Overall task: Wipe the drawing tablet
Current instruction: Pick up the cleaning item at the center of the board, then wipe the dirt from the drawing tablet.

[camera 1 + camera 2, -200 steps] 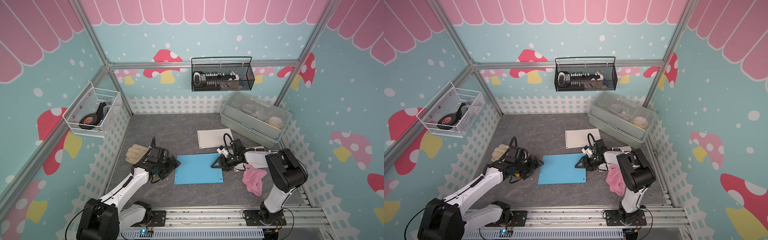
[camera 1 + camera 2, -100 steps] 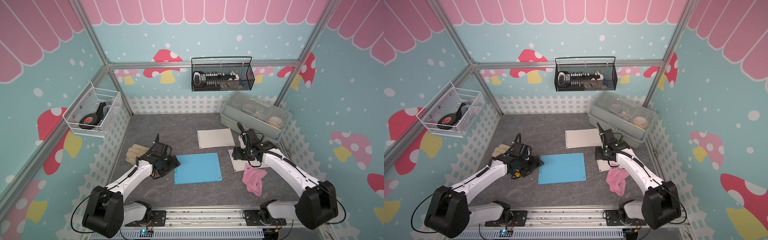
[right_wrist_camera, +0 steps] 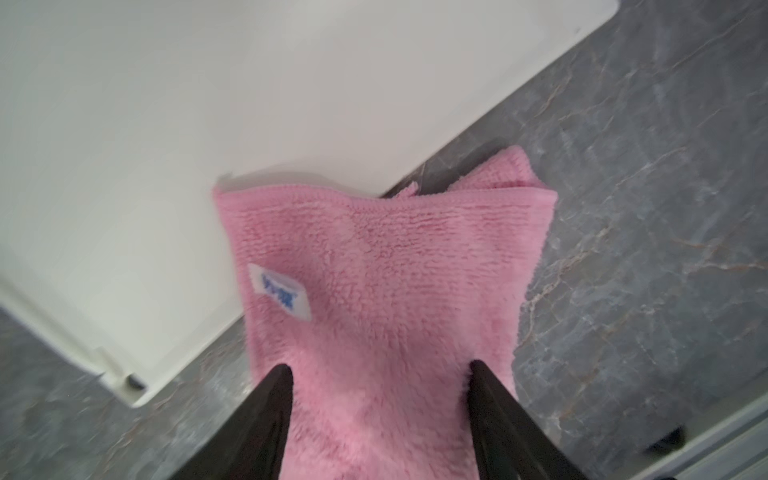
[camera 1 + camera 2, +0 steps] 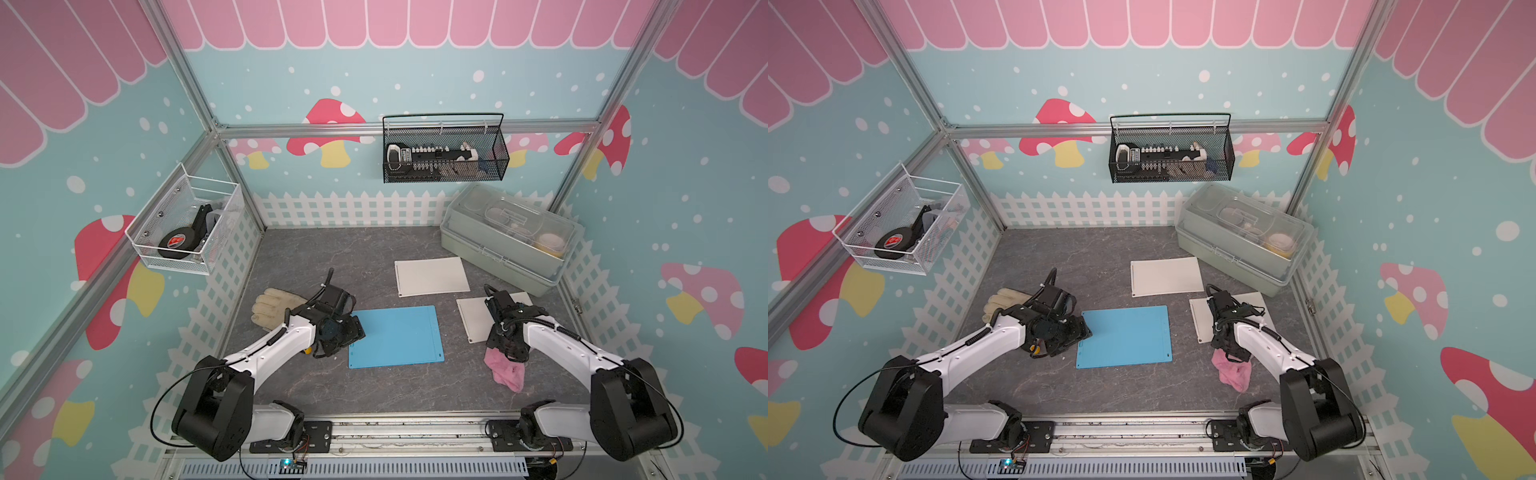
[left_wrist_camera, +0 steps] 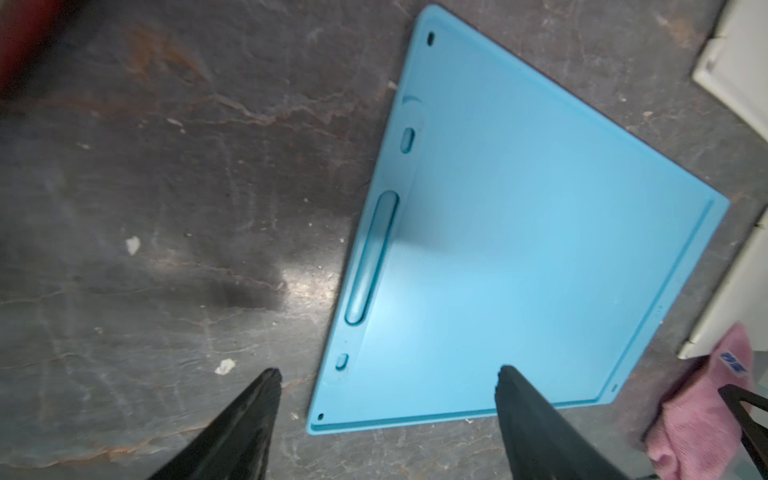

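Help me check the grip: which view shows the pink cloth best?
The right wrist view: the pink cloth fills it, straddled by the right gripper. Both top views show it small, partly under the arm; the left wrist view catches a corner.

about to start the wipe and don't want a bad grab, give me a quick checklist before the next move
1. right gripper astride the pink cloth: ok
2. cloth firmly gripped: cannot tell; the jaws stand apart with cloth between them
3. cloth free of the white board: not ok, its edge lies over the board's long side
4. blue tablet lying flat: ok
5. left gripper open at the tablet's edge, holding nothing: ok
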